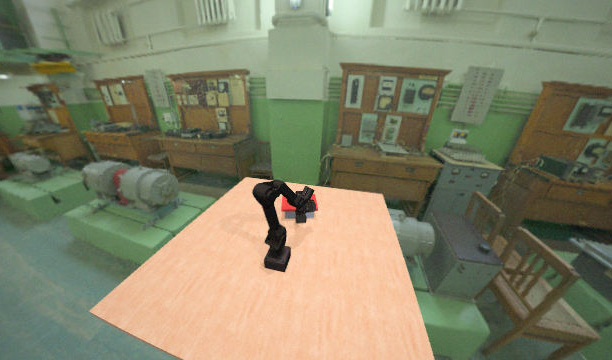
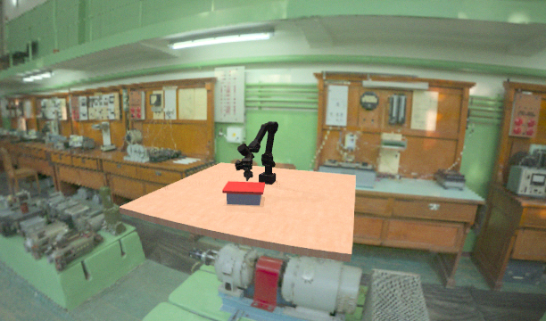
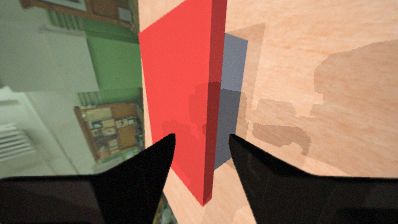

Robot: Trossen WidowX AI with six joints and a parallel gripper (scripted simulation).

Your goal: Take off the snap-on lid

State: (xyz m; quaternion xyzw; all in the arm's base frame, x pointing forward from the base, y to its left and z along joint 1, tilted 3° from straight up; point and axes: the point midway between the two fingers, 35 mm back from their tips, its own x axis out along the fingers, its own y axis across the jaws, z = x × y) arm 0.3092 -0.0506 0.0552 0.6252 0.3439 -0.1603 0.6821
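Observation:
The red lid [image 1: 288, 204] [image 2: 244, 187] [image 3: 175, 75] sits level on top of the blue-grey storage box [image 1: 290, 215] [image 2: 244, 199] [image 3: 234, 65], its rim overhanging the walls. The box stands on the table. My gripper [image 1: 301, 221] [image 2: 248, 179] [image 3: 202, 138] is partly open and empty, on the arm-base side of the box. In the wrist view one end of the lid's near rim shows between the fingertips, the lid's top towards the left finger and the box wall towards the right. No touch shows; the exact gap is unclear.
The wooden table [image 1: 346, 290] [image 2: 309, 209] carries the arm's base [image 1: 277, 259] [image 2: 267, 178], which stands on the gripper's side of the box. The table's far edge lies behind the box in the top view. Arm shadows fall across the lid, box and table.

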